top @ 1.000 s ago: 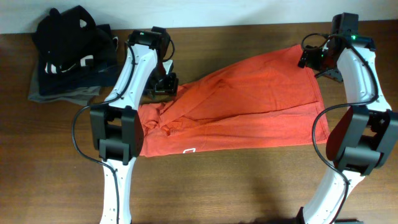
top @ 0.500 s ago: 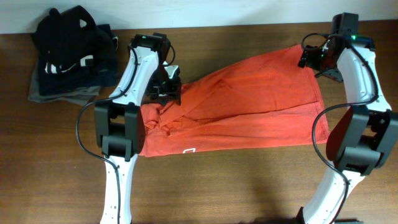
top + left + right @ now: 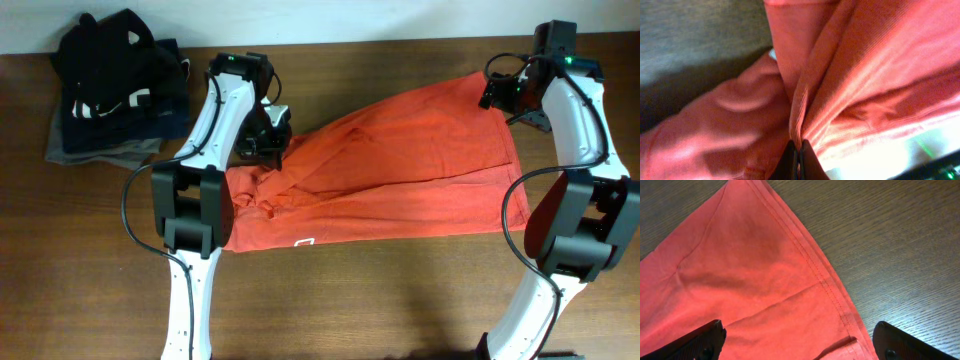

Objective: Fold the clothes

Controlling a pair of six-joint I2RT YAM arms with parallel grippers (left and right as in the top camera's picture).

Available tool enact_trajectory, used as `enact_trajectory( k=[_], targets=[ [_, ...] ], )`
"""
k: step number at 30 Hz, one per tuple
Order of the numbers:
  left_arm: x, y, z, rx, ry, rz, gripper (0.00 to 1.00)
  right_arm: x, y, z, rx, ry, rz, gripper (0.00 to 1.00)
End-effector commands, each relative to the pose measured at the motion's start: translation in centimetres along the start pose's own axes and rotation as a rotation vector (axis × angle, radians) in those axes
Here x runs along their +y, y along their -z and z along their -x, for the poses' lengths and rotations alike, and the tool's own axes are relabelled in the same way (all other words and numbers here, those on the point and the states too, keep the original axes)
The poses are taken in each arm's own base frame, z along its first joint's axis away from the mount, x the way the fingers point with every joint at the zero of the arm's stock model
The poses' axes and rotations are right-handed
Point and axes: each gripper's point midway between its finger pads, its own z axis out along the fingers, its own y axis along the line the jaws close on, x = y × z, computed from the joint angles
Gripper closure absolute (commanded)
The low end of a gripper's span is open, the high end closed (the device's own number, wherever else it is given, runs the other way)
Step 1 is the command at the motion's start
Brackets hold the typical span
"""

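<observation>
One orange shirt lies spread across the counter. One dark pile sits at the far left corner. Bare wood runs along the near edge. The left fingers, spread a second ago, now pinch a ridge of cloth near the shirt's left end. The right fingers stand wide over its far right corner, unchanged.

Nothing legible — the T-shirt bears a small white mark, perhaps a logo.
</observation>
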Motion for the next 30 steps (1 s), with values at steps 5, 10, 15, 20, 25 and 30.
enact_trajectory(
  k=[5, 10, 15, 20, 25, 30],
  targets=[
    [-2.0, 4.8, 0.1, -0.088, -0.038, -0.014, 1.0, -0.3, 0.2, 0.5, -0.015, 0.007, -0.013, 0.01],
    [-3.6, 4.3, -0.3, -0.073, -0.061, -0.01, 0.99, -0.3, 0.2, 0.5, -0.015, 0.007, -0.013, 0.01],
    [-5.5, 2.4, -1.6, -0.009, -0.081, -0.008, 0.89, -0.3, 0.2, 0.4, -0.011, 0.008, -0.014, 0.01],
    [-6.1, -0.2, -4.2, 0.108, -0.089, 0.01, 0.78, -0.2, 0.2, 0.6, -0.018, 0.007, -0.013, 0.01],
    [-3.3, -1.6, -5.8, 0.185, -0.07, 0.126, 0.81, -0.1, 0.2, 1.4, -0.05, 0.003, -0.005, 0.01],
    [-2.0, 1.2, -3.6, 0.068, -0.065, 0.161, 0.86, 1.1, 0.3, 1.9, -0.066, 0.004, 0.058, 0.01]
  ],
)
